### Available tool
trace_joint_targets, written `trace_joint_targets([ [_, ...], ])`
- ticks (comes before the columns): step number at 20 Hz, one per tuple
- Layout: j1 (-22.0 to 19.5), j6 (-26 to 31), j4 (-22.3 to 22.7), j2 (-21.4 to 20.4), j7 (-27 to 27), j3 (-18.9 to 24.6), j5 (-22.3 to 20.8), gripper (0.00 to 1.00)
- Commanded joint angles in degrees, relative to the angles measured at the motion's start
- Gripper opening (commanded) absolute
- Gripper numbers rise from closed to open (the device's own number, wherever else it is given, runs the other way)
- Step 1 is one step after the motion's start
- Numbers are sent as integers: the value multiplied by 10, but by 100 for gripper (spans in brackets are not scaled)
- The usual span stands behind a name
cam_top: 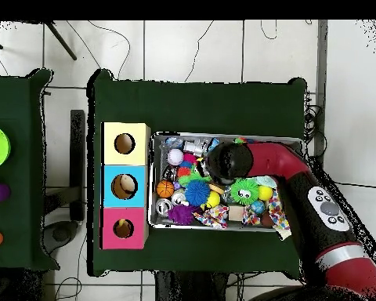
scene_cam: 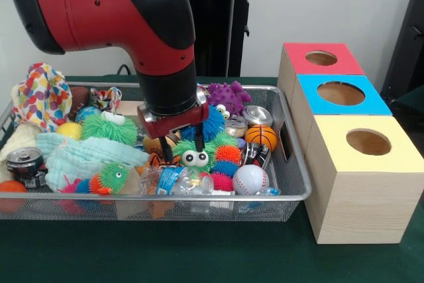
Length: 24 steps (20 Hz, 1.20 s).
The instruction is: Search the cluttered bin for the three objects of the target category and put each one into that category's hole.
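My gripper [scene_cam: 182, 142] hangs low over the middle of the wire bin [scene_cam: 293, 164], its two black fingers spread apart and open, tips just above a green spiky toy with big eyes [scene_cam: 194, 156]. A blue spiky ball [scene_cam: 213, 124] lies right behind the fingers. To the right lie a baseball [scene_cam: 250, 179], a small basketball [scene_cam: 261, 137] and a silver can [scene_cam: 257, 115]. Beside the bin stand three wooden boxes with holes: red [scene_cam: 298, 57], blue [scene_cam: 311, 94] and yellow [scene_cam: 397, 154]. In the overhead view the arm's head [cam_top: 226, 161] hides the gripper; the basketball [cam_top: 165, 189] and the baseball [cam_top: 175, 157] show.
A purple spiky toy [scene_cam: 228, 96] sits at the bin's back. Pale green cloth [scene_cam: 79, 154], a patterned cloth [scene_cam: 41, 94] and a dark soda can [scene_cam: 24, 162] fill the left part. The box row [cam_top: 124, 186] stands close against the bin's side.
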Motion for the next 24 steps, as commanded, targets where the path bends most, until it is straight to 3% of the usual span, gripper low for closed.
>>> trace_joint_targets([
  [1, 23, 23, -36, -4, -109, 11, -51, 100],
  [7, 37, 20, -49, -2, -107, -15, -96, 100],
  [24, 28, 30, -64, -3, -116, -16, -118, 100],
])
